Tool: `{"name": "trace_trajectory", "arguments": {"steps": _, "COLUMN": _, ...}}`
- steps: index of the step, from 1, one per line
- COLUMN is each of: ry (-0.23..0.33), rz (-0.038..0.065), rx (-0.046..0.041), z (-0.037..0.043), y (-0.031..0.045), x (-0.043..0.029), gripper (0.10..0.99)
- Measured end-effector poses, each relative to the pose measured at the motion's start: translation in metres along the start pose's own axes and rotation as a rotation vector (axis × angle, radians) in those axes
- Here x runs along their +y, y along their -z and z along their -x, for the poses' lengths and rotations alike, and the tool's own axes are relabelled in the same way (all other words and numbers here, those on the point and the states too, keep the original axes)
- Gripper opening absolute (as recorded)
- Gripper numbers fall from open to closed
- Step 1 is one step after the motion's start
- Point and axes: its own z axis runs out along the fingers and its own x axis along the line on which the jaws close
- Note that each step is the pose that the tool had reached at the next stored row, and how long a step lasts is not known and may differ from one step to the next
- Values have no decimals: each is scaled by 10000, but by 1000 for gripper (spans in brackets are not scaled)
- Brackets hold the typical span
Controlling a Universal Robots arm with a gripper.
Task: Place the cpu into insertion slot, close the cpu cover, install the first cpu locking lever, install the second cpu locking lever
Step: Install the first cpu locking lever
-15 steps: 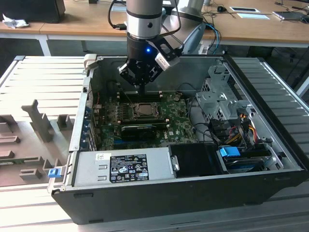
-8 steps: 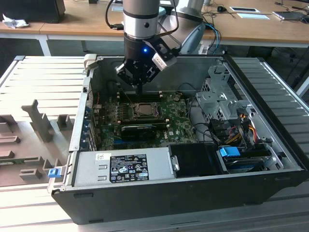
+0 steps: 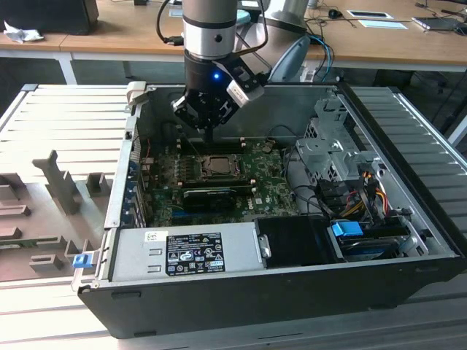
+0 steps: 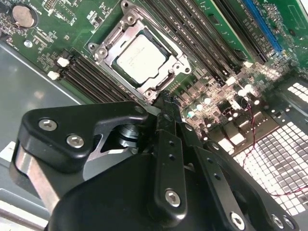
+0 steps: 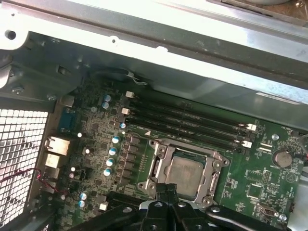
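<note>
Exterior view: the black pincer (image 3: 209, 137) is hovering upper centre, its fingers pressed together beside the silver-rimmed insertion slot (image 3: 202, 173). The pale silver square cpu (image 3: 216, 165) is sitting inside, with the thin metal cpu cover (image 4: 111, 42) lying flat around it. Black memory slots (image 5: 187, 126) are crowding the tips, and a long black card (image 3: 211, 195) is lying just below.

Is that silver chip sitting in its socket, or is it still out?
In. The chip lies flat on the board, with the metal frame down around its edges.
</note>
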Motion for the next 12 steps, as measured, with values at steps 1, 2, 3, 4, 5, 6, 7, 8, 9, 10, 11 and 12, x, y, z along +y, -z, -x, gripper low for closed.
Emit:
{"name": "trace_trajectory", "arguments": {"steps": 1, "ry": -1, "rz": -1, "rx": 1, "z": -10, "y": -1, "x": 3, "gripper": 106}}
{"name": "trace_trajectory", "arguments": {"steps": 2, "ry": -3, "rz": -1, "rx": 0, "z": -21, "y": -2, "x": 6, "gripper": 106}}
{"name": "trace_trajectory", "arguments": {"steps": 3, "ry": -4, "rz": 0, "rx": -1, "z": -31, "y": -3, "x": 8, "gripper": 106}}
{"name": "trace_trajectory", "arguments": {"steps": 4, "ry": -6, "rz": 0, "rx": -1, "z": -40, "y": -5, "x": 11, "gripper": 106}}
{"name": "trace_trajectory", "arguments": {"steps": 5, "ry": -7, "rz": -1, "rx": -1, "z": -50, "y": -6, "x": 14, "gripper": 106}}
{"name": "trace_trajectory", "arguments": {"steps": 6, "ry": -10, "rz": -1, "rx": -2, "z": -59, "y": -8, "x": 16, "gripper": 106}}
{"name": "trace_trajectory", "arguments": {"steps": 7, "ry": -14, "rz": -2, "rx": -2, "z": -63, "y": -9, "x": 17, "gripper": 106}}
{"name": "trace_trajectory", "arguments": {"steps": 8, "ry": -32, "rz": -2, "rx": -1, "z": -70, "y": -10, "x": 19, "gripper": 106}}
{"name": "trace_trajectory", "arguments": {"steps": 9, "ry": -54, "rz": -2, "rx": -2, "z": -73, "y": -11, "x": 20, "gripper": 106}}
{"name": "trace_trajectory", "arguments": {"steps": 10, "ry": -105, "rz": -1, "rx": -3, "z": -73, "y": -13, "x": 19, "gripper": 106}}
{"name": "trace_trajectory", "arguments": {"steps": 11, "ry": -248, "rz": 1, "rx": -6, "z": -73, "y": -19, "x": 20, "gripper": 106}}
{"name": "trace_trajectory", "arguments": {"steps": 12, "ry": -451, "rz": 1, "rx": -7, "z": -73, "y": -26, "x": 19, "gripper": 106}}
